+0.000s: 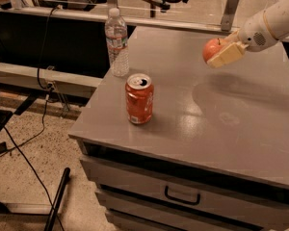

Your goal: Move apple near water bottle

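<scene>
Grey drawer cabinet [241, 138], speckled floor [33, 186], black cables [20, 152]

Your items, by colour:
- apple [211, 48]: orange-red, held in the gripper [218, 53] above the cabinet's far right.
- gripper: cream fingers.
- arm [274, 23]: white with a yellowish band.
- water bottle [117, 42]: clear, ribbed, with a white cap and a pale label band.
- soda can [139, 99]: orange with pale lettering and a silver top.
- cabinet top [221, 119]: plain grey.
- drawer handle [182, 197]: black.
- floor [33, 177]: speckled beige.
</scene>
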`<state>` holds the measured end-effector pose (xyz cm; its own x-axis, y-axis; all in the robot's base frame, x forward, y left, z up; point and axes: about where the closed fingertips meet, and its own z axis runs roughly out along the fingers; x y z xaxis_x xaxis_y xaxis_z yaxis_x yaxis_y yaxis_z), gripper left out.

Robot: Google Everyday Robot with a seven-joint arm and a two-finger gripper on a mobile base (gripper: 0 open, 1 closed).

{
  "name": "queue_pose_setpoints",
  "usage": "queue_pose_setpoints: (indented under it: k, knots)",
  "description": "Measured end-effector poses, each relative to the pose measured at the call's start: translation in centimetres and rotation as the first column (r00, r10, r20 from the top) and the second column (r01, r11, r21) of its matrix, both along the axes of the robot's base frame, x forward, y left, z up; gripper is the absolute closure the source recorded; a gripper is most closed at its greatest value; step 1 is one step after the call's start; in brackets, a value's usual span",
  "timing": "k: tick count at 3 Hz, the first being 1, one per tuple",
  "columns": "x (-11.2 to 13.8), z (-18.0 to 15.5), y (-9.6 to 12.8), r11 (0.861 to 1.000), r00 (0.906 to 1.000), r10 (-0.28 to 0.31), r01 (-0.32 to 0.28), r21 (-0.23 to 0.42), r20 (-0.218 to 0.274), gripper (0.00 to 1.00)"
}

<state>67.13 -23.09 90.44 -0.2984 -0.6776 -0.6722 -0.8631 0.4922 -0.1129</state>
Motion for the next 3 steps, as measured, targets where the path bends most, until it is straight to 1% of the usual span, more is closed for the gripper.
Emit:
queue_pose_setpoints:
  k: [1, 2, 3]
  knots:
    - [0.5, 1.7, 1.4, 0.999, 0.9991, 0.035, -0.036, 0.018, 0.022, 1.0]
    - [1.4, 1.9, 3.1, 0.998, 0.9974, 0.057, -0.059, 0.026, 0.044, 1.0]
    - [2.8, 0.6, 5.6, 0.996, 0.9956, 0.071, -0.074, 0.044, 0.061, 1.0]
